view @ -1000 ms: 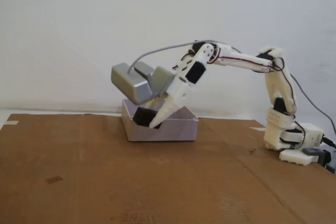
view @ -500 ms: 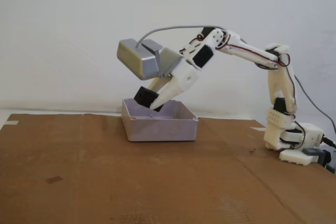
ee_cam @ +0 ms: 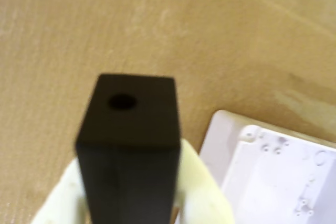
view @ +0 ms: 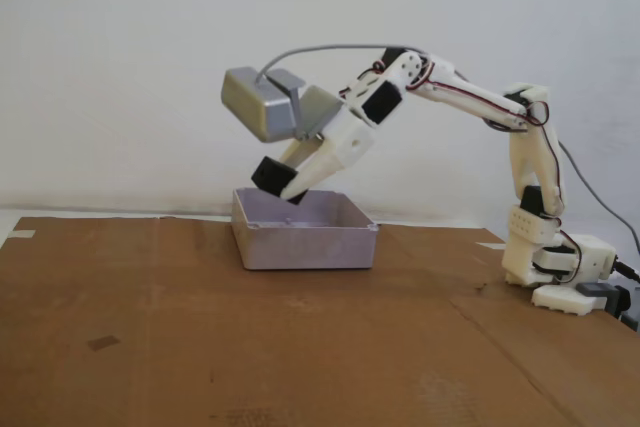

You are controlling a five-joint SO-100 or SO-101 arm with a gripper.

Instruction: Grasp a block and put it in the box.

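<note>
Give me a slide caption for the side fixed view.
White gripper holding a small matte black block in front of the shallow pale lavender-grey plastic box.

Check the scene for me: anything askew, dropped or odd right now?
Nothing spilled or damaged. The block is tilted in the gripper, held in the air in front of the box near its left side in the fixed view, so not yet inside.

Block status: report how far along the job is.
Done: the block is grasped, clamped between the pale fingers in the wrist view. In hand: the gripper holds it in the air in front of the box, near its left side in the fixed view. Left: moving it over the box and letting it go; nothing shows inside it.
</note>
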